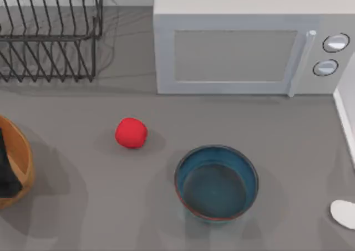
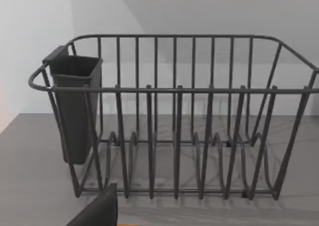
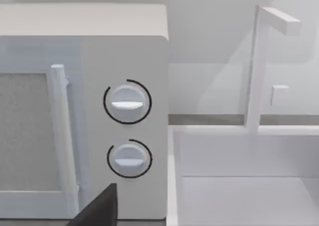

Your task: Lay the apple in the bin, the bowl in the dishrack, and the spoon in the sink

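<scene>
Seen from above, the apple (image 1: 131,133) lies on the bare grey table (image 1: 83,218) a little left of centre, with the bowl (image 1: 217,183) standing upright at about four o'clock from it, near but not touching. The bin (image 1: 21,151) sits at the table's nine o'clock edge, partly cut off, the dark tip of our left gripper over it; the dishrack (image 1: 50,35) stands at eleven o'clock, and the microwave (image 1: 244,51) takes up the back from twelve to two. The spoon (image 1: 344,213) shows as a white oval end at about four o'clock on the far right edge, just below the pale wall of the sink (image 1: 345,118). Our left wrist camera faces the dishrack (image 2: 174,136) with its dark cutlery cup (image 2: 75,106), and our right wrist camera faces the microwave's dials (image 3: 127,102) and the sink (image 3: 239,186) with its faucet (image 3: 256,66). A dark finger edge intrudes low in each wrist view, but we cannot tell whether either gripper's jaws are spread or pressed together. Nothing is yet placed. We judge the apple light, firm and apt to roll, so we would pinch it across its widest middle from above. The bowl looks stiff, glossy and slippery; its rim wall offers the hold, one finger inside and one outside. The spoon is thin, light and low-lying, best taken across its handle.
</scene>
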